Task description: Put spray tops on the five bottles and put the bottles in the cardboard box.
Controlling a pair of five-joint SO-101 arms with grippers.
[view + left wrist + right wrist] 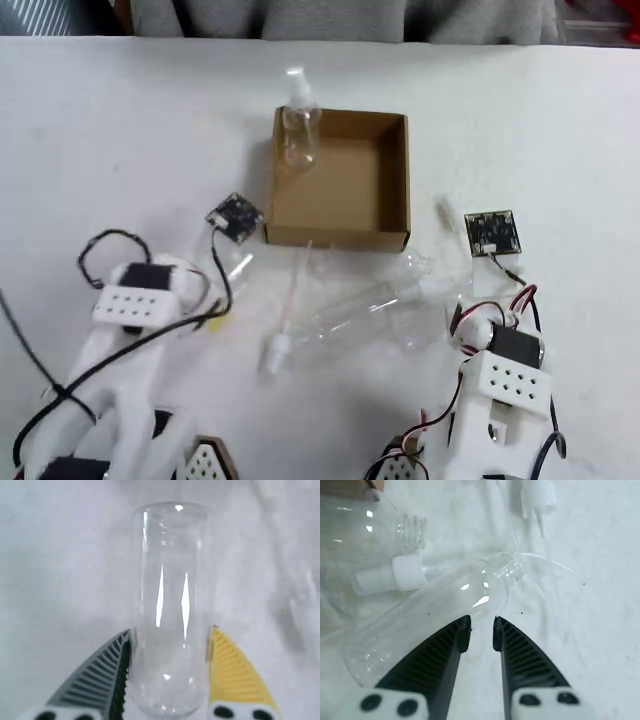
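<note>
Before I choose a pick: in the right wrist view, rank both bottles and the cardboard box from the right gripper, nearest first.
From the right gripper:
1. The slanting bottle, just beside its fingertips.
2. The rear bottle, behind the first.
3. The cardboard box, farthest, beyond both bottles.

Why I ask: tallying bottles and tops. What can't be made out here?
Left wrist view: clear bottle between the jaws, neck end cut off by the edge; top unknown.
High view: loose bottles overlap, see-through; count unclear.
Right wrist view: capless bottle, base cut off by the edge.
</note>
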